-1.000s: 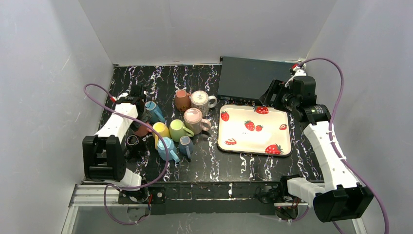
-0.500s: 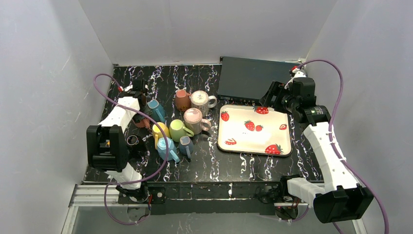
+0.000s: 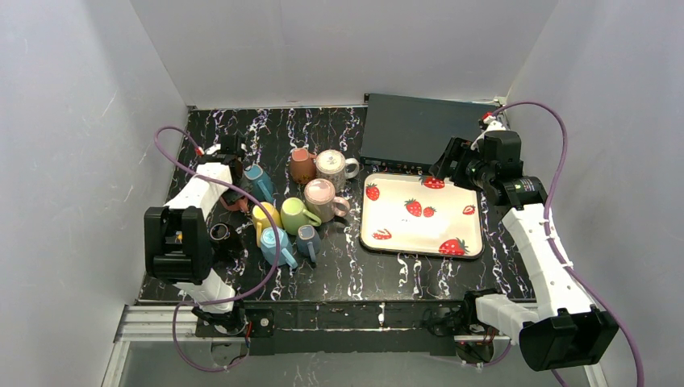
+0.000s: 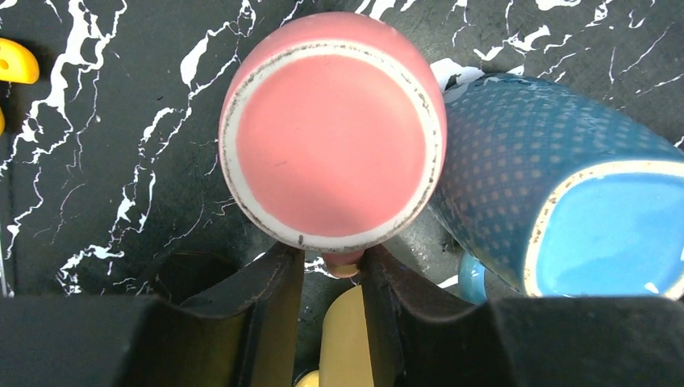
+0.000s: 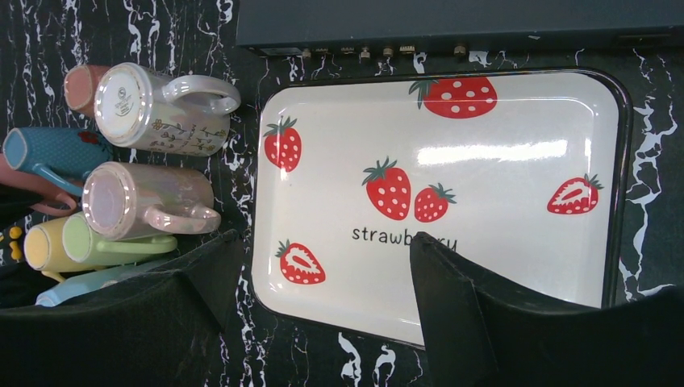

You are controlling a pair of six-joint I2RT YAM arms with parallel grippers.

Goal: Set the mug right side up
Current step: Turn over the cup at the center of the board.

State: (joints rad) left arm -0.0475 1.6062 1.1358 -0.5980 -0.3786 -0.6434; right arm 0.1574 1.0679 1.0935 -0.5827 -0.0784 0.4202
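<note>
Logged pink mug (image 4: 331, 133) upside down on the desk (image 4: 121, 121), flat glazed base facing up, just ahead of the left claw (image 4: 331, 262). Found its handle stub poking back between the two fingers (image 4: 274, 298), with only a narrow gap there. Read that as the left claw pinched onto the handle, though contact on the left-hand finger is hard to confirm from the wrist view.

Noted blue dotted mug (image 4: 548, 185) standing upside down immediately right of that claw's tips. Pressed against the pink mug, one pale-blue end with a cream rim turned up. Glimpsed a yellow mug (image 3: 264, 216) in the overhead view, behind and to the right of the left claw and apart from the pink mug.

Found right claw (image 5: 323, 240) spread wide, holding nothing, hanging above the strawberry tray (image 5: 500, 242). Tray lying flat on the desk, bare but for its printed berries. Marked a dark box (image 5: 452, 20) ahead of that claw, just past the tray's far rim.

Counted two more off to the right claw's left, clear of the tray: floral mug (image 5: 153, 113) and pearly pink mug (image 5: 137, 201). Bases toward the wrist camera, handles pointing toward the tray.
</note>
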